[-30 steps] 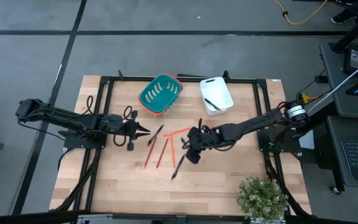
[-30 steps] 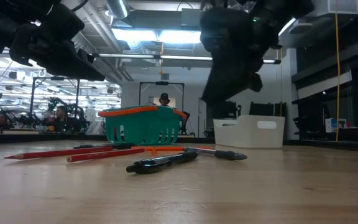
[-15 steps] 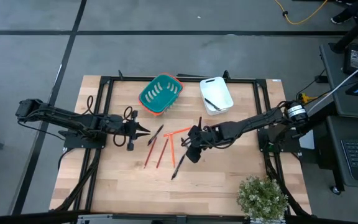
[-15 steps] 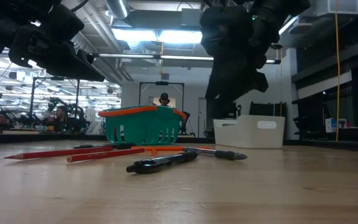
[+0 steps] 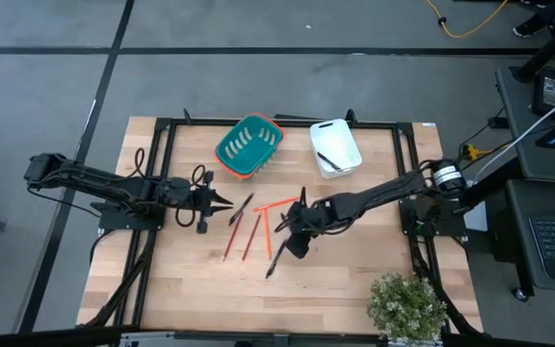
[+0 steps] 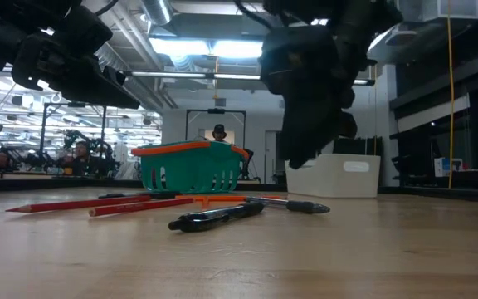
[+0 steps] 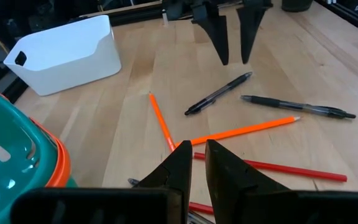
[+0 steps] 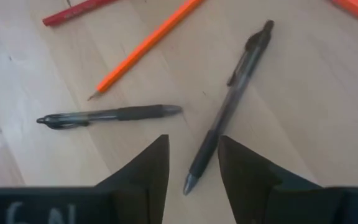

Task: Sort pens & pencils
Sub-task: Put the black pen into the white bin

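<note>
The wooden worktop (image 5: 355,280) is seen under a dark frame, with a teal basket (image 5: 249,145) and a white bin (image 5: 334,146) side by side at its far edge and a potted plant (image 5: 408,306) at the near right corner. One pen already lies in the white bin.

Over the last second the right gripper (image 5: 296,234) has been shifted slightly leftward over the worktop's middle. Its fingers are parted and empty, a pen (image 8: 229,102) lying straight ahead of their gap and a second pen (image 8: 107,115) just beside. A pen pick-up is judged imminent.

The left gripper (image 5: 222,202) has been kept hovering left of the pencils (image 5: 249,233), fingers nearly together, nothing held.

Beyond the table a workshop room is seen in the low view.
</note>
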You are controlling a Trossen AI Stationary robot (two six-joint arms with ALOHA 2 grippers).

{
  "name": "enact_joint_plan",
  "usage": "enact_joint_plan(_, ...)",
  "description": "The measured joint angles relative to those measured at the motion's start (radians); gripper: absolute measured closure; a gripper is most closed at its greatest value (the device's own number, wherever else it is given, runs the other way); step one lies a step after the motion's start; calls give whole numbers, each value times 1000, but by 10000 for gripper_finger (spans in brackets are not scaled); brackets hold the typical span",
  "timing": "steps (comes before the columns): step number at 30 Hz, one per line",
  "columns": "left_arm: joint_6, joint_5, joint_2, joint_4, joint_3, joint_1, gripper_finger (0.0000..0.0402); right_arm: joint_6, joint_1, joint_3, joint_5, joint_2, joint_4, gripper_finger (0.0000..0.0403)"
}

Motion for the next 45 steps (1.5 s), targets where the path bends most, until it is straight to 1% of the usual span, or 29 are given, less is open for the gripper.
enact_joint_plan(8,-1,0,0,-4,0,0,360,-52,0,171,17,108,-221,265)
enact_joint_plan(12,-2,0,0,-12,0,0,360,-77,0,211,18,152,-227,265)
enact_joint_plan(15,-2,0,0,-22,0,0,360,-77,-2,218,20,168,-230,265)
enact_joint_plan(19,-2,0,0,-29,0,0,360,-75,-3,213,64,165,-228,265)
enact_joint_plan(26,-5,0,0,-30,0,0,360,-81,-9,210,96,184,-231,265)
enact_joint_plan(41,-6,0,0,-38,0,0,360,-102,-14,211,99,196,-199,265)
enact_joint_plan(45,-7,0,0,-38,0,0,360,-102,-14,210,99,218,-196,265)
